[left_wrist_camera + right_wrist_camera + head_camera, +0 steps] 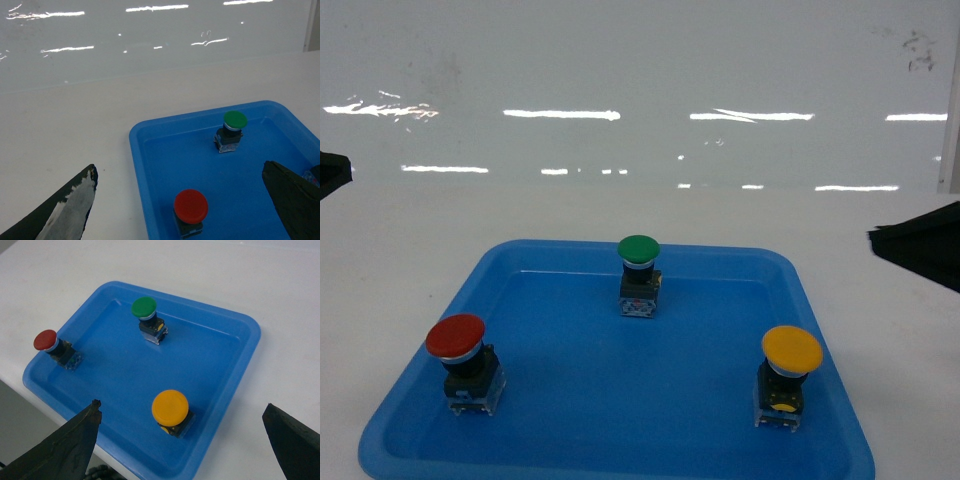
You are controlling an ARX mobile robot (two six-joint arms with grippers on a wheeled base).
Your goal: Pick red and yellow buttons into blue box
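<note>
My left gripper (177, 210) hangs with its jaws spread wide and nothing between them; in its wrist view one dark finger (60, 210) sits at the lower left over bare table and the other at the lower right over the tray. My right gripper (187, 440) is likewise spread wide and holding nothing, its two dark fingers (65, 445) framing the bottom corners of its wrist view. In the head view I only catch dark slivers of the arms at the far left and right edges, well apart from the tray.

Between the left fingers, I see the red button (190, 209) standing upright in the shallow blue tray (150, 165), near the tray's left edge. From the head camera the red button (460, 360) sits toward the tray's front left corner.

Between the right fingers, I see the yellow button (171, 412), upright on its black body near the tray's front right corner; the head view puts the yellow button (788, 375) close to the right rim.

The green button (639, 273) stands upright by the middle of the tray's back edge, well apart from the other two.

The tray rests on a white table (420, 240), whose glossy far part reflects ceiling lights. I cannot see any blue box besides the tray in any view.
</note>
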